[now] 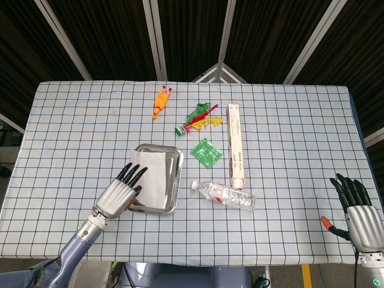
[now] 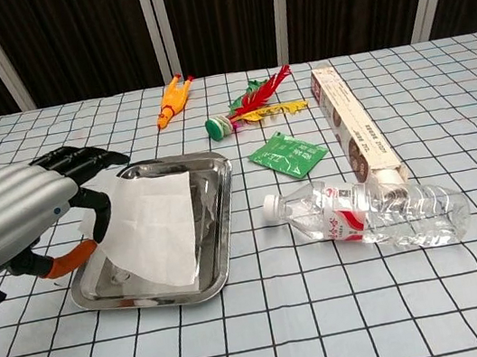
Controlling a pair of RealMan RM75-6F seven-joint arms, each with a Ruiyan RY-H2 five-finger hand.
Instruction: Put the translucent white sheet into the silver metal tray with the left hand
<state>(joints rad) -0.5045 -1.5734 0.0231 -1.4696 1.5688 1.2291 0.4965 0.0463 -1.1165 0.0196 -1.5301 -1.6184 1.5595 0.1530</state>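
The left hand (image 2: 17, 220) apparently pinches the translucent white sheet (image 2: 151, 228) lying inside the silver metal tray (image 2: 219, 237); right hand (image 1: 360, 216) spread, empty.

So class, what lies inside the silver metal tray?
The translucent white sheet, its left edge under the left robot hand. It hides much of the silver metal tray floor.
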